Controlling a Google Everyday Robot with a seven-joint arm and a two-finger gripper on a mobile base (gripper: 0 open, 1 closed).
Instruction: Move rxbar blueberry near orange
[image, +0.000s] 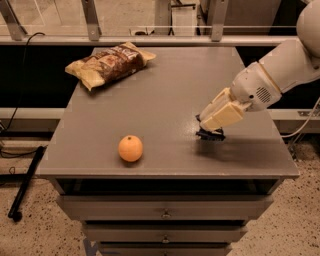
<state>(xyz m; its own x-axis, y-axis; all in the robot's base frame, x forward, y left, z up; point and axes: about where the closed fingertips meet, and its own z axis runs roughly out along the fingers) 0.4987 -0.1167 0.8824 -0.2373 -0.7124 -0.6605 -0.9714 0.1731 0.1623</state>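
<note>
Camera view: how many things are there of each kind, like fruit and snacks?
Fruit: 1, the orange
Snacks: 2, the chip bag and the bar
Total: 3
The tool holds the bar low over the right side of the table.

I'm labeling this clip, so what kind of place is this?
Likely a robotics lab: a grey drawer cabinet serves as bench, a loose cable hangs beside it, and the gripper holds the rxbar blueberry low over the cabinet top at picture right.
</note>
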